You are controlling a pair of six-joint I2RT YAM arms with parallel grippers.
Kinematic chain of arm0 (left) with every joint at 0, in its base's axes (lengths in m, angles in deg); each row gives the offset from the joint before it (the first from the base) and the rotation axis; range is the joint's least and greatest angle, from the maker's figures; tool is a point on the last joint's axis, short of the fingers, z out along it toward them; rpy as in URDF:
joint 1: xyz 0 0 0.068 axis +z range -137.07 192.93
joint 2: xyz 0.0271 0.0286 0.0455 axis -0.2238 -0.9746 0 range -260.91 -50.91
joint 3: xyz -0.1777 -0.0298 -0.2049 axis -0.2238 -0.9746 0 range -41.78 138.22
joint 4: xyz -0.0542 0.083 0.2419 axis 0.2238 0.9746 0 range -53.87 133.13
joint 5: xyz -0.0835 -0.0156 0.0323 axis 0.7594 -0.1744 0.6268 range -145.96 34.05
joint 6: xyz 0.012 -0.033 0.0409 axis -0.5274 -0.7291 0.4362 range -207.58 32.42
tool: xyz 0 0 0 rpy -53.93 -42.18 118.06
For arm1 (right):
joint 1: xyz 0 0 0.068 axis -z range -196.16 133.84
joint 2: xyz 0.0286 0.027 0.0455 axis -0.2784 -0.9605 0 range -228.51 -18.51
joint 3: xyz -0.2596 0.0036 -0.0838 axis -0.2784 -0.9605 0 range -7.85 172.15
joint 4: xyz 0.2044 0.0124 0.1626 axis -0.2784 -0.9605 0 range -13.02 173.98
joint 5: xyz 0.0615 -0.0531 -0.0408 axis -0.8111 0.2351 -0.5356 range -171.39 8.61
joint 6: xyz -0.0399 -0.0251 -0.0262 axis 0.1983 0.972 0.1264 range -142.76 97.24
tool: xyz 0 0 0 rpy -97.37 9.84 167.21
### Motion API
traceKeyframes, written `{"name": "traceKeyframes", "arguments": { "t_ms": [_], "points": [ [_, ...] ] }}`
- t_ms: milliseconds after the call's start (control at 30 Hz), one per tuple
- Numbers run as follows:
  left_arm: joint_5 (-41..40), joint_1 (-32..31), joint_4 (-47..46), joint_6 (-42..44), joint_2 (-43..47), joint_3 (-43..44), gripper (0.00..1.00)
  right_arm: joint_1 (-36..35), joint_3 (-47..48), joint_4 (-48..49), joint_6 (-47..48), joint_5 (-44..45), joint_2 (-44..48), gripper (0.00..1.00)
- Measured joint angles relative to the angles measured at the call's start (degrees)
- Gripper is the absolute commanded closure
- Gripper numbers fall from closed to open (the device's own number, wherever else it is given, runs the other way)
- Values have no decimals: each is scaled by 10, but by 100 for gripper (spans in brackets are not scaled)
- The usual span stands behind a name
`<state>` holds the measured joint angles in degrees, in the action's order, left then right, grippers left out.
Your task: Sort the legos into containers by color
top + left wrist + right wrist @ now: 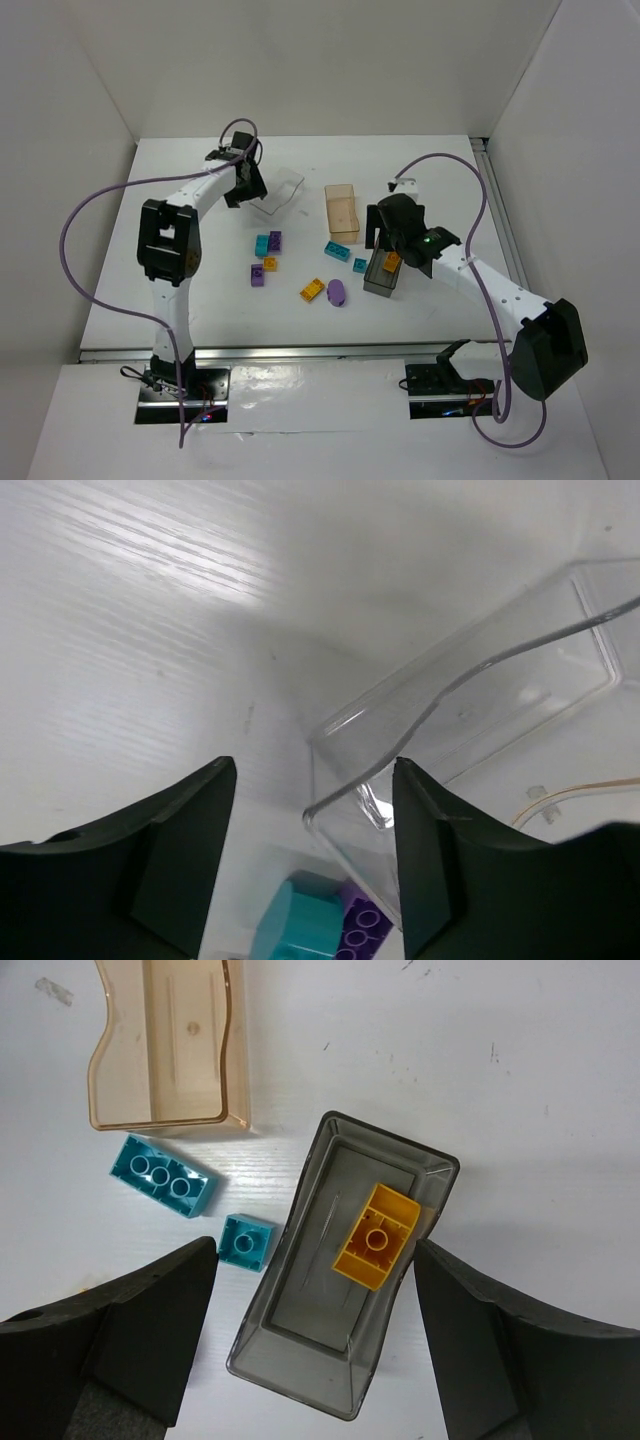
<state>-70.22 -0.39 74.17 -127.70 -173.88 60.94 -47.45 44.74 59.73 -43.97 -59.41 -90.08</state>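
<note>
My left gripper (245,186) (315,820) is open, its fingers on either side of the near corner of the colourless clear bin (279,190) (480,695), which looks empty. A teal brick (300,920) and a purple brick (362,930) lie just below that corner. My right gripper (396,250) (315,1290) is open and empty above the dark grey bin (381,280) (300,1360). An orange-yellow brick (378,1237) lies upside down inside that bin. The orange-tan bin (342,212) (170,1050) looks empty.
Loose bricks lie on the white table: a teal and purple pair (268,242), a small orange and purple pair (261,271), an orange brick (313,290), the purple oval (337,292), a long teal brick (162,1175) and a small teal one (246,1242).
</note>
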Motion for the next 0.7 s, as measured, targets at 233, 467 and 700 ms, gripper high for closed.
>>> {"name": "traceKeyframes", "arguments": {
  "t_ms": [233, 467, 700],
  "points": [
    [-34, 3, 8, 26, 96, -54, 5, -10, 3, -2, -6, 3, 0, 12],
    [-17, -16, -52, 43, 284, -269, 7, -19, 3, -2, -10, 3, -6, 11],
    [35, -42, -93, 59, 273, -359, 10, -39, 4, -7, -11, 3, -43, 10]
  ]
}}
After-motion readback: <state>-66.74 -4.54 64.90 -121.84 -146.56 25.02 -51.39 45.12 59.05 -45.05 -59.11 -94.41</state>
